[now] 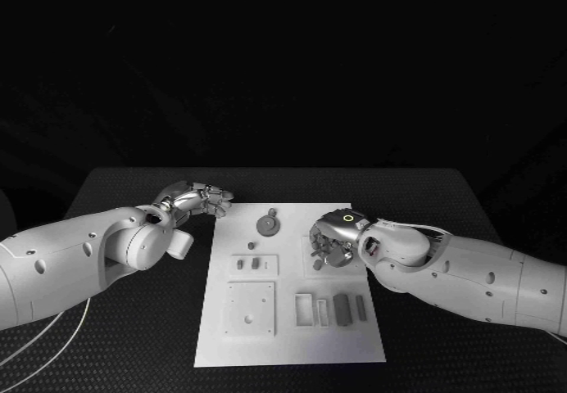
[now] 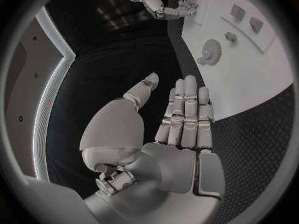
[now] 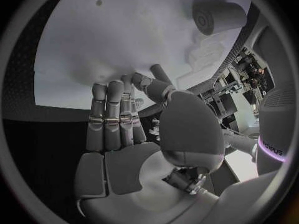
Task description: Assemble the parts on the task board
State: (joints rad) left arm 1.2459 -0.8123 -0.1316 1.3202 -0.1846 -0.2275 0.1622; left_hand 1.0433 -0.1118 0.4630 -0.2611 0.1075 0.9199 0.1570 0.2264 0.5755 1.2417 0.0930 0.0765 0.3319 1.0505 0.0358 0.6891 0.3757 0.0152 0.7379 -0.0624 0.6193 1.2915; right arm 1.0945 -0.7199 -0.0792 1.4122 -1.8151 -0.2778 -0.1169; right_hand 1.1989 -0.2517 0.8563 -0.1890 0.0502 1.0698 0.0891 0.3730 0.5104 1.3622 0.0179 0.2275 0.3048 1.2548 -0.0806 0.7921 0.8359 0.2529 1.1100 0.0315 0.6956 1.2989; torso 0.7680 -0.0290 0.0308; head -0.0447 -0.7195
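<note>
The white task board (image 1: 289,282) lies in the middle of the black table. On its far part sit a round toothed part (image 1: 269,223) and a small peg (image 1: 251,244); both also show as the toothed part (image 2: 212,52) and the peg (image 2: 230,36) in the left wrist view. My left hand (image 1: 195,201) hovers off the board's far left corner, fingers straight and apart from the thumb (image 2: 142,90), holding nothing. My right hand (image 1: 331,243) hangs over the board's right half, fingers straight and together (image 3: 115,117), thumb close by, nothing visible in it.
Nearer me the board carries a small recessed plate with two pieces (image 1: 254,264), a square plate (image 1: 251,308), upright slots (image 1: 312,309) and two grey bars (image 1: 342,309). Black table (image 1: 449,196) surrounds the board on all sides.
</note>
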